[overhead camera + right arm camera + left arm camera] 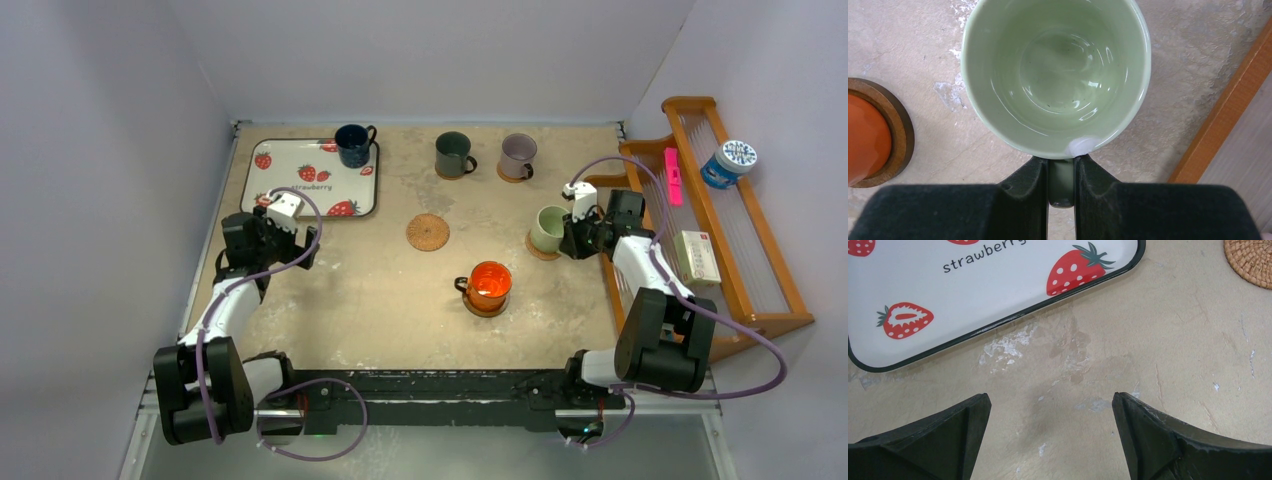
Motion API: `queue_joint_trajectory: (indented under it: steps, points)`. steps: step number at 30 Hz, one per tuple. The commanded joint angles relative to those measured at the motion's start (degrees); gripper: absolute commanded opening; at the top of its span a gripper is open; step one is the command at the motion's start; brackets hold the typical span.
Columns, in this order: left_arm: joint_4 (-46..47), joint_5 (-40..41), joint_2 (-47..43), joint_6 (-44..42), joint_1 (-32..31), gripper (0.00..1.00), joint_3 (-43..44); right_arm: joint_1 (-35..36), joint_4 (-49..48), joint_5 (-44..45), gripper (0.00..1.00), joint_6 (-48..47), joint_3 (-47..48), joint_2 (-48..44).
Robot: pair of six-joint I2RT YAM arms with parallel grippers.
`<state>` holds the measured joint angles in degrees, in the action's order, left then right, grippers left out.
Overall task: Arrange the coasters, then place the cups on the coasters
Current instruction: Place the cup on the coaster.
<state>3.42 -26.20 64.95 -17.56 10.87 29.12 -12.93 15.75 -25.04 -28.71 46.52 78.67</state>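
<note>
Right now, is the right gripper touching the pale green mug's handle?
Touching. The right wrist view shows the right gripper shut on the handle of the pale green mug, with no gap.

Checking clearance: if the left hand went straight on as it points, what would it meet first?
Likely the near rim of the strawberry tray; the open left hand faces it, height unclear.

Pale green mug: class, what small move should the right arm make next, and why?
Probably open the right tool and release the handle. It is shut on the handle of the pale green mug, and the top view shows the mug upright with the edge of a brown coaster beneath it, so it looks placed, though contact is unconfirmed.
</note>
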Motion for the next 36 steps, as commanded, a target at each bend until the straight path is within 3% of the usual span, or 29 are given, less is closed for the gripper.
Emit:
queue_joint_trajectory:
  steps: [1,27,36]
  points:
    - [2.29,-1.14,0.00,-0.62,0.20,1.00,-0.28,-0.27,-2.59,-1.46,0.00,-1.08,1.46,-0.55]
    - [2.38,-1.31,0.53,-0.63,0.20,1.00,-0.20,-0.26,-2.26,-1.15,0.00,-1.96,1.56,0.78]
    - [2.38,-1.31,0.71,-0.63,0.20,1.00,-0.12,-0.28,-1.62,-1.17,0.15,-2.44,1.73,0.54]
